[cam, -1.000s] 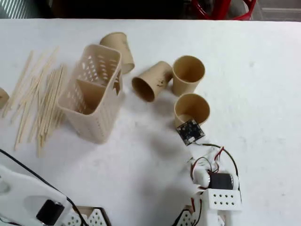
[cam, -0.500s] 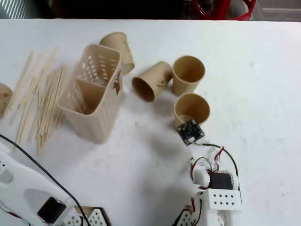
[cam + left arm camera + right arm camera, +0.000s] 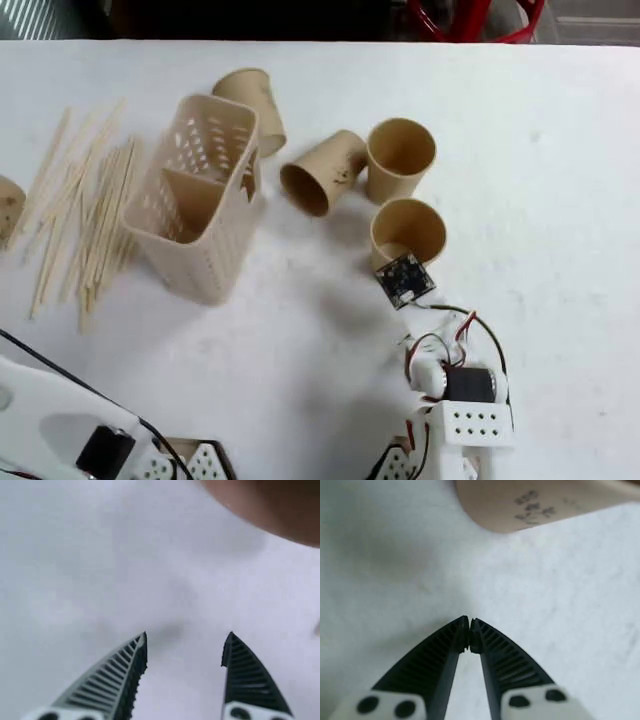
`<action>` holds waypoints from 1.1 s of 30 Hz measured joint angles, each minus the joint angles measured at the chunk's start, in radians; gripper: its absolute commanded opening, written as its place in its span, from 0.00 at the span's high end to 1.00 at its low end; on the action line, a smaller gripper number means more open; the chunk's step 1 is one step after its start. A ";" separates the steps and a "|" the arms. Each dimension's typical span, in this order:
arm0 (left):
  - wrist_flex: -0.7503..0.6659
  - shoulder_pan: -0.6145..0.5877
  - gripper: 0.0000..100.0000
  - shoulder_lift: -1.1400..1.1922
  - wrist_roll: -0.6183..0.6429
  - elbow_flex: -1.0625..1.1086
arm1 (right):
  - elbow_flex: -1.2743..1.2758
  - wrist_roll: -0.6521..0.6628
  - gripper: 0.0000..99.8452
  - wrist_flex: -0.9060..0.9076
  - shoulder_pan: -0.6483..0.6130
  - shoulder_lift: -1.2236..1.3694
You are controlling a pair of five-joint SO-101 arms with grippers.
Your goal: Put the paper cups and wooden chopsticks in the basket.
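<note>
A beige slotted basket (image 3: 200, 195) stands tilted on the white table. Wooden chopsticks (image 3: 85, 215) lie scattered to its left. One paper cup (image 3: 255, 105) lies behind the basket and another lying cup (image 3: 322, 172) is at its right. Two upright cups (image 3: 400, 158) (image 3: 407, 232) stand further right, and a cup (image 3: 8, 208) is cut off by the left edge. My left gripper (image 3: 186, 642) is open over bare table, with a blurred brown cup (image 3: 270, 502) just beyond it. My right gripper (image 3: 469, 626) is shut and holds nothing, a short way from a cup's side (image 3: 540, 502).
The left arm's white body (image 3: 60, 430) sits at the front left corner. The right arm (image 3: 465, 400) with its small camera board (image 3: 405, 280) sits at the front, just before the nearest upright cup. The right half of the table (image 3: 560, 200) is bare.
The left arm's body rose along the left edge, then dropped back toward the front corner. The left-edge cup shows slightly more than a second ago. The right arm kept still.
</note>
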 measured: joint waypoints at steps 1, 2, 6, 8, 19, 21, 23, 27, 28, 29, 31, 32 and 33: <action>0.018 0.000 0.75 -0.014 0.000 -0.026 | 0.000 0.000 0.98 0.000 0.000 0.000; 0.026 -0.002 0.75 -0.034 0.002 -0.054 | 0.000 0.000 0.98 0.000 0.000 0.000; 0.037 0.002 0.75 -0.146 0.069 -0.101 | 0.000 0.000 0.98 0.000 0.000 0.000; 0.037 0.006 0.75 -0.216 0.081 -0.091 | 0.000 0.000 0.98 0.000 0.000 0.000; 0.020 0.190 0.75 -0.835 0.114 0.511 | 0.000 0.000 0.98 0.000 0.000 0.000; -0.044 0.219 0.75 -0.962 0.146 0.657 | 0.000 0.000 0.98 0.000 0.000 0.000; -0.146 0.226 0.75 -1.071 0.207 0.806 | 0.000 0.000 0.98 0.000 0.000 0.000; -0.402 0.221 0.75 -1.211 0.278 1.105 | 0.000 0.000 0.98 0.000 0.000 0.000; -0.466 0.224 0.74 -1.232 0.278 1.175 | 0.000 0.000 0.98 0.000 -0.002 0.000; -0.534 0.226 0.74 -1.247 0.278 1.241 | 0.000 0.000 0.98 0.000 -0.002 0.000; -0.669 0.222 0.71 -1.270 0.255 1.376 | 0.000 0.000 0.98 0.000 -0.002 0.000; -0.740 0.221 0.69 -1.277 0.238 1.448 | 0.000 0.000 0.98 0.000 -0.002 0.000; -0.818 0.221 0.67 -1.281 0.227 1.522 | 0.000 0.000 0.98 0.000 -0.002 0.000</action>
